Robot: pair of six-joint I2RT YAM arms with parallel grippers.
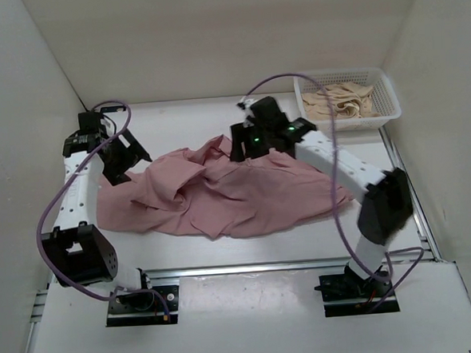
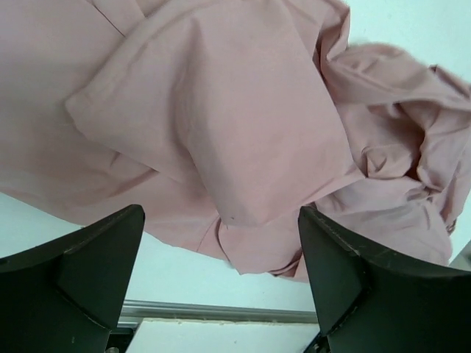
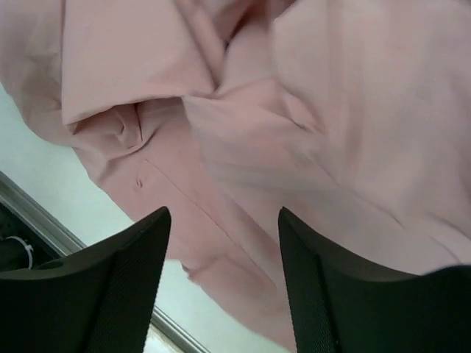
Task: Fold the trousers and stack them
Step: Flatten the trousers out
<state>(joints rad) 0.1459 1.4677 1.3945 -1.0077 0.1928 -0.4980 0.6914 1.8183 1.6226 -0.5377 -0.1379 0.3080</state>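
Mid-frame, crumpled dusty-pink thin-fabric trousers (image 1: 221, 201) lie unfolded; left hand (image 2: 221, 213) and right hand (image 3: 224, 213) spread, holding nothing; all folding left.

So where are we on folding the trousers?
Done: nothing visible. The trousers lie crumpled on the table, with no fold in them. In hand: nothing gripped. The left end effector is open at their left end, and the right end effector is open above their far side. Left: flatten, fold, stack. The basket at the far right holds only beige cloth.
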